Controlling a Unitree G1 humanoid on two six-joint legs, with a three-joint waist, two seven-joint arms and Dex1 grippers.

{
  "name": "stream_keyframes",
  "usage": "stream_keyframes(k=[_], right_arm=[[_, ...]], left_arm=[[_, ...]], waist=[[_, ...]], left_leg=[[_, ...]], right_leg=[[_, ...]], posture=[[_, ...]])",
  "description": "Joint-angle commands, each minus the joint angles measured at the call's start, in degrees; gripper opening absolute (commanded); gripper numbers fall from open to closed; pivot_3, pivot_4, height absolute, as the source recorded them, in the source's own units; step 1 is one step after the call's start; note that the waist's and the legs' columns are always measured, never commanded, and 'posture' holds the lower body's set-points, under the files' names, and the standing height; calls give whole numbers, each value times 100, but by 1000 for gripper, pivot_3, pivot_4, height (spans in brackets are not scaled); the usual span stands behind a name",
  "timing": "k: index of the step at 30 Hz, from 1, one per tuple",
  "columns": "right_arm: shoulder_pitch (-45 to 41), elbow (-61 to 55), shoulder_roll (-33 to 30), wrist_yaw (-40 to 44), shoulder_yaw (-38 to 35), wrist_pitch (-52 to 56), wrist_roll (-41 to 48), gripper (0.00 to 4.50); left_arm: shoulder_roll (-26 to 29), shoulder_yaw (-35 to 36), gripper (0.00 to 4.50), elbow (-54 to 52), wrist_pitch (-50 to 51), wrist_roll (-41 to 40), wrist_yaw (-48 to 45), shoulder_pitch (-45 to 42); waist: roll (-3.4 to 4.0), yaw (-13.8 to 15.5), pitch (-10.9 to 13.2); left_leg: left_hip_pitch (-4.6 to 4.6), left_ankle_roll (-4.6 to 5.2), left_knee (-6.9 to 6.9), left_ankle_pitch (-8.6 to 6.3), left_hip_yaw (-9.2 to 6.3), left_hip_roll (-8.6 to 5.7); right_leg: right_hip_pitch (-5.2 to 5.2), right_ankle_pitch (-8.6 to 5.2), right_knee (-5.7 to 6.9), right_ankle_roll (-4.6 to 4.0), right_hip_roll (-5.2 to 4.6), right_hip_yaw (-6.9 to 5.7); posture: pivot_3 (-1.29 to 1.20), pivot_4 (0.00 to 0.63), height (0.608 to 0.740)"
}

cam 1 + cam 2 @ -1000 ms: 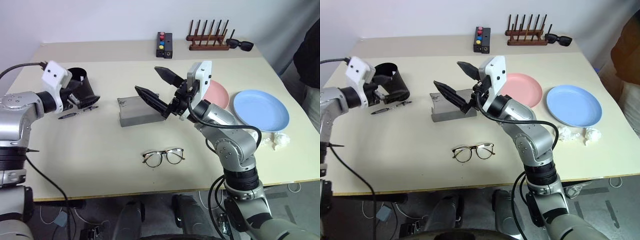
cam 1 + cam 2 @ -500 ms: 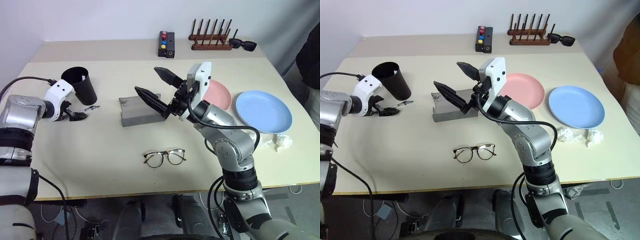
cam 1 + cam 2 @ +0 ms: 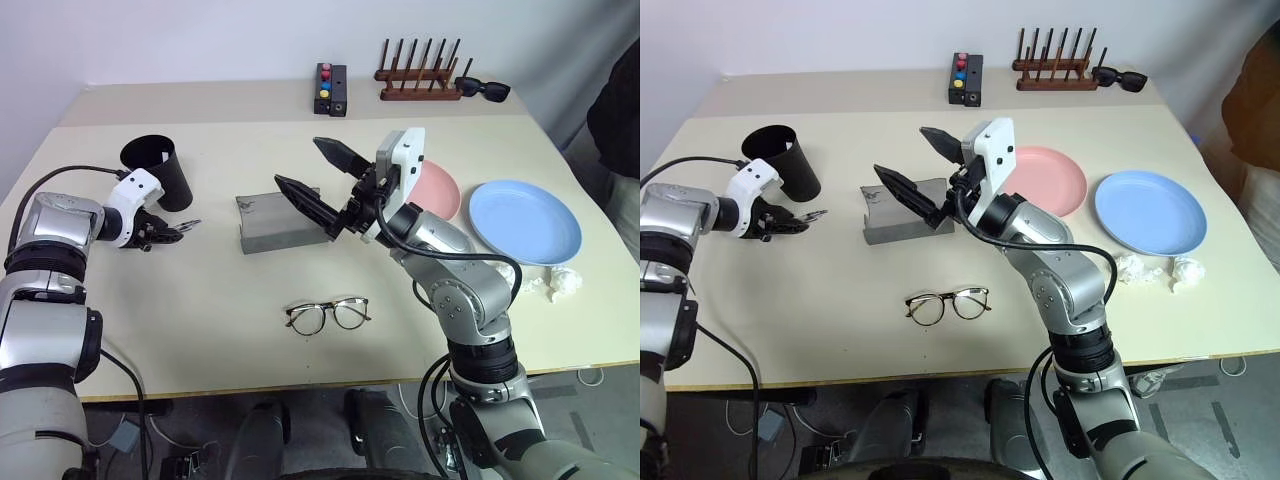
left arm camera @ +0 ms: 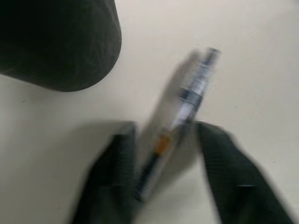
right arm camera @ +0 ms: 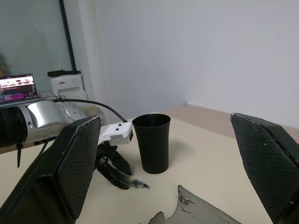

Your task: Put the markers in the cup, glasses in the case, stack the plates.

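Beside the black cup (image 3: pixel 158 172), a silver-trimmed dark marker (image 4: pixel 180 119) lies flat

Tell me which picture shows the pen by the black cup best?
The left wrist view shows the marker best: it lies close up between the left gripper fingers, beside the cup. In the eye views it is a thin sliver poking from that gripper. The right wrist view shows it far off, small, near the cup.

The left pincer (image 4: pixel 163 154) has come down beside the cup (image 3: pixel 160 172); its fingers now flank a marker (image 4: pixel 184 105).
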Motion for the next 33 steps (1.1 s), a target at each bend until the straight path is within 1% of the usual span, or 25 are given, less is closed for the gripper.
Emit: stream_keyframes(k=[1,2,5,7,10,11,12,14,16,18,21,24,26,29,33], right_arm=[[-30,-264,-2,5,-26,-18,60,4500],[-40,-259,-6,18,-27,-12,71,4500],[-55,-270,-46,98,-26,31,124,4500],[-55,-282,-120,222,-13,84,184,4500],[6,-362,-222,373,-9,169,304,4500],[21,-397,-246,434,8,207,364,4500],[27,-418,-259,475,18,235,403,4500],[23,-448,-268,544,44,261,459,4500],[-17,-450,-256,600,77,271,489,4500],[-50,-443,-264,648,104,268,480,4500],[-115,-419,-326,767,249,211,348,4500],[-98,-402,-307,786,295,191,332,4500],[-85,-406,-278,778,315,182,323,4500],[-105,-414,-91,674,328,189,400,4500],[-87,-418,136,575,460,214,388,4500]], left_arm=[[78,-4,112,40,-72,181,-112,40],[100,-6,50,-33,-132,198,-163,83],[195,61,50,-425,-248,143,-443,298],[307,132,50,-994,-321,15,-750,586],[555,553,50,-2980,-82,-691,-1351,1484],[538,805,50,-3701,159,-1081,-1448,1732],[516,985,50,-4178,362,-1337,-1463,1898],[328,1316,50,-4894,820,-1782,-1236,2039],[-41,1694,50,-5273,1066,-2163,-727,1952],[-348,1988,50,-5427,1201,-2379,-246,1829],[-1054,2556,50,-5355,786,-2381,1200,1339],[-1459,3000,50,-5154,162,-2315,2274,928],[-1522,3178,50,-4871,-254,-2167,2844,745],[-1406,3089,50,-4228,-1185,-1469,3790,646],[-1446,3035,50,-3585,-2036,-1164,4421,482]], waist=[[0,-1,0],[0,-2,0],[0,-4,0],[1,-8,0],[1,-3,1],[1,2,1],[1,23,1],[-2,59,2],[-2,78,2],[-2,76,2],[-2,56,2],[-2,20,2],[-2,-3,2],[0,-5,0],[-1,39,0]], left_leg=[[1,0,0,0,0,0],[0,0,-1,0,0,1],[0,0,-2,0,2,1],[-3,0,-3,0,3,1],[-5,0,-9,0,5,3],[-8,0,-12,0,5,8],[-11,0,-14,0,1,16],[-23,-1,-6,0,-9,16],[-22,-2,3,1,-13,13],[-10,-2,11,1,-11,10],[-9,-2,24,1,-12,4],[-9,-2,26,1,-15,4],[-9,-2,25,1,-14,3],[0,-2,11,1,-13,2],[1,-7,3,4,-10,0]], right_leg=[[0,0,1,0,1,0],[0,0,1,0,1,0],[0,0,-2,0,-1,1],[0,0,-4,0,-2,2],[-2,0,-9,0,-9,4],[-6,0,-12,0,-10,5],[-9,-1,-13,0,-13,5],[-11,-1,-13,0,-13,-2],[-7,0,-9,0,-15,-5],[8,0,-10,0,-13,-5],[11,0,-7,1,-4,-7],[11,1,-3,2,-3,-8],[7,2,-1,2,-4,-7],[2,2,0,2,-5,-1],[2,3,1,1,-4,-3]], posture=[[0,150,735],[0,150,735],[0,150,735],[0,150,735],[0,150,735],[0,150,735],[0,150,735],[0,150,735],[0,150,735],[0,150,735],[0,150,735],[0,150,735],[0,150,735],[0,150,735],[0,150,735]])
